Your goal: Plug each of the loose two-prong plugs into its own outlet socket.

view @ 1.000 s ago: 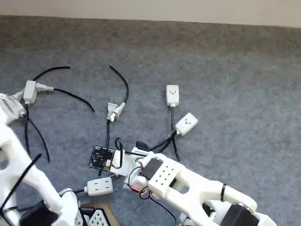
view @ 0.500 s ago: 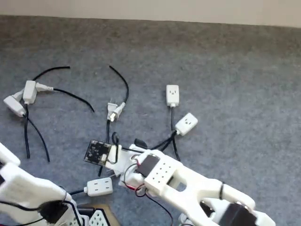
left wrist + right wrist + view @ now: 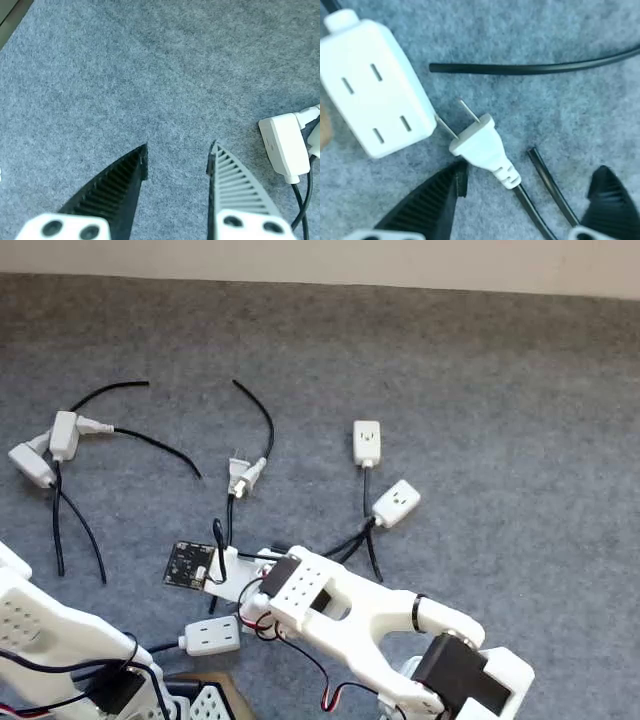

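In the right wrist view a white two-prong plug (image 3: 479, 145) lies on the grey carpet. Its prongs point at the side of a white outlet socket (image 3: 375, 90). My right gripper (image 3: 532, 170) hangs open just above the plug, whose body lies by the black finger (image 3: 435, 200). In the high view that socket (image 3: 210, 637) sits beside the right arm (image 3: 330, 605). Another loose plug (image 3: 243, 477) lies farther back. Two free sockets (image 3: 367, 442) (image 3: 397, 502) lie to its right. My left gripper (image 3: 179, 147) is open over bare carpet, near a white socket (image 3: 284, 147).
At the far left, a joined white plug and socket (image 3: 63, 435) lie next to another white piece (image 3: 30, 465). Black cables (image 3: 262, 420) trail across the carpet. The left arm (image 3: 50, 635) fills the near left corner. A cut cable end (image 3: 540, 162) lies between the right fingers.
The right arm has swung left, carrying its wrist toward the near socket. The left arm has pulled back from the far-left plugs to the near left corner.
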